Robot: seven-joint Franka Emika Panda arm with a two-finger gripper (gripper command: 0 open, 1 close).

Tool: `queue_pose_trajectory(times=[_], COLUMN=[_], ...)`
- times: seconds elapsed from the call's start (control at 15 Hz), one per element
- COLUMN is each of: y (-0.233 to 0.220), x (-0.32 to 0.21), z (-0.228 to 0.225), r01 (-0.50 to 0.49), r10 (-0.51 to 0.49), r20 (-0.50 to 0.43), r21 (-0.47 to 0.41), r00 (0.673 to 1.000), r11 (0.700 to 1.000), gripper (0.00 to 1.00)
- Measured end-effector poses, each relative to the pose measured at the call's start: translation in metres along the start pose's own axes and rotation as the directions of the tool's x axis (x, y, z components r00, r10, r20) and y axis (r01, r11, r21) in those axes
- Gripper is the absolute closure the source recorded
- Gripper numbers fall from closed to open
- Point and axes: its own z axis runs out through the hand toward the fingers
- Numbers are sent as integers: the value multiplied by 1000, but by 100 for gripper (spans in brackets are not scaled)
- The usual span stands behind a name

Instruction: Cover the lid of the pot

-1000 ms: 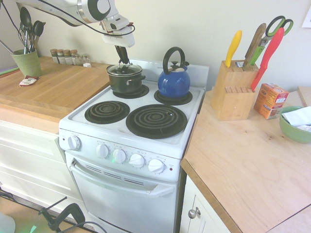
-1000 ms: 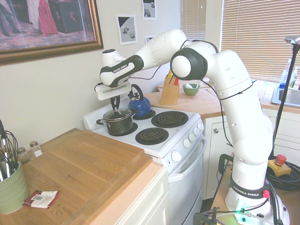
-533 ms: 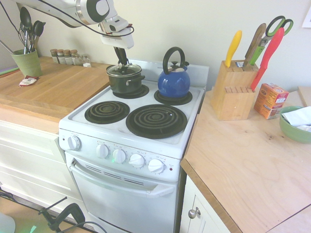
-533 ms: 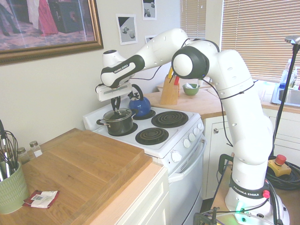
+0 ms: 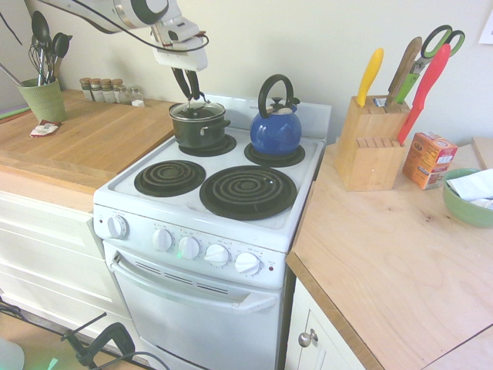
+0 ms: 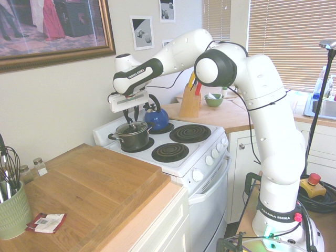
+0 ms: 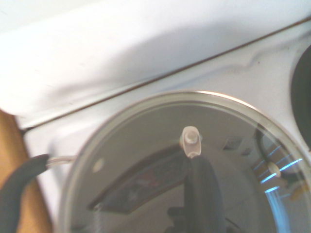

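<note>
"FRANKA EMIKA" on the white arm's forearm (image 6: 135,77) and on its base (image 6: 277,216).

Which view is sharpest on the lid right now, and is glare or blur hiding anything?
Wrist view: soft, the lid shows reflections and bright streaks on the glass, knob still readable. First exterior view: sharpest, lid on the pot, small. Second exterior view: window side washed out, pot evenly lit.

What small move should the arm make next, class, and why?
Probably lift straight up and away. The lid already sits level on the pot on the back burner, and the end effector hangs just above the knob with its fingers parted, holding nothing. The blue kettle stands close beside, so going up looks safest.
</note>
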Motion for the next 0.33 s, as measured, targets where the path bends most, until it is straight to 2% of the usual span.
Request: queue_pose_trajectory(times=[0.33], y=[16], x=[-37], z=[-72], r01=[41], r10=[-42], r20=[10], r21=[43], r00=[999], r11=[998], gripper=[0])
